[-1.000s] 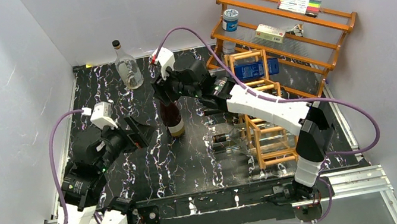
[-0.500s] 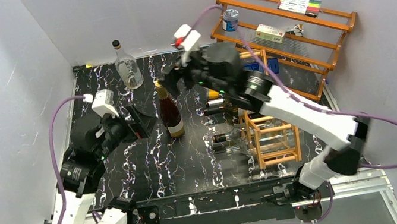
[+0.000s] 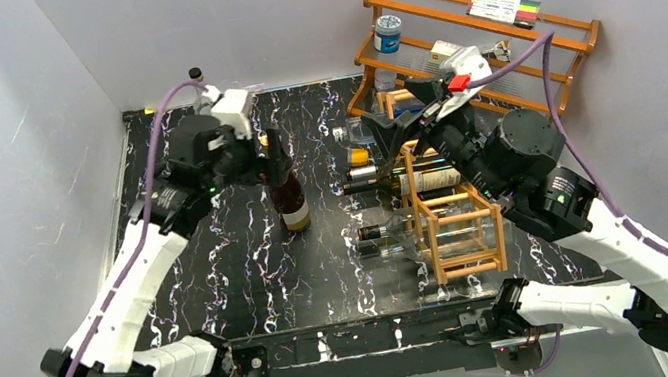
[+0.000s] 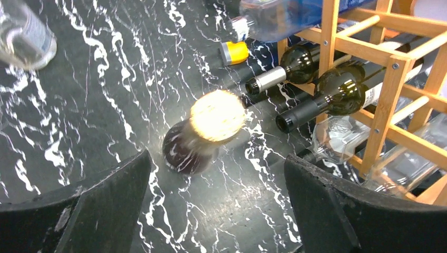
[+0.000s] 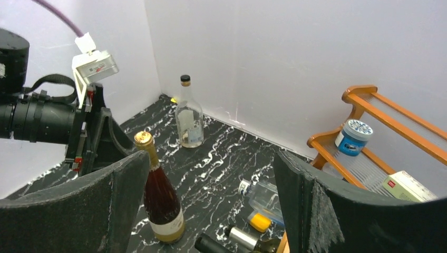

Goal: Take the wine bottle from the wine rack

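A red-brown wine bottle [image 3: 289, 201] with a gold cap stands upright on the black marble table, apart from the wine rack [image 3: 452, 220]. My left gripper [image 3: 270, 158] hovers open right at its neck. From above, the left wrist view shows the cap [image 4: 217, 115] just beyond my left gripper's [image 4: 217, 158] gap. My right gripper [image 3: 384, 130] is open and empty, held over the rack's far end. Through my right gripper's [image 5: 211, 155] spread fingers, the bottle [image 5: 158, 200] stands to the left. Dark bottles [image 4: 316, 100] lie in the rack's [image 4: 390, 79] cells.
A clear bottle [image 5: 188, 118] stands at the back near the wall. A two-tier orange shelf [image 3: 488, 32] at the back right holds a blue jar [image 3: 386, 33] and boxes. Clear bottles [image 3: 383, 236] poke out of the rack's lower cells. A small yellow container [image 5: 263, 211] lies on the table.
My right gripper opened off the wine bottle's neck and drew back right over the rack. My left arm swung in from the left to the bottle's top. The bottle stays upright.
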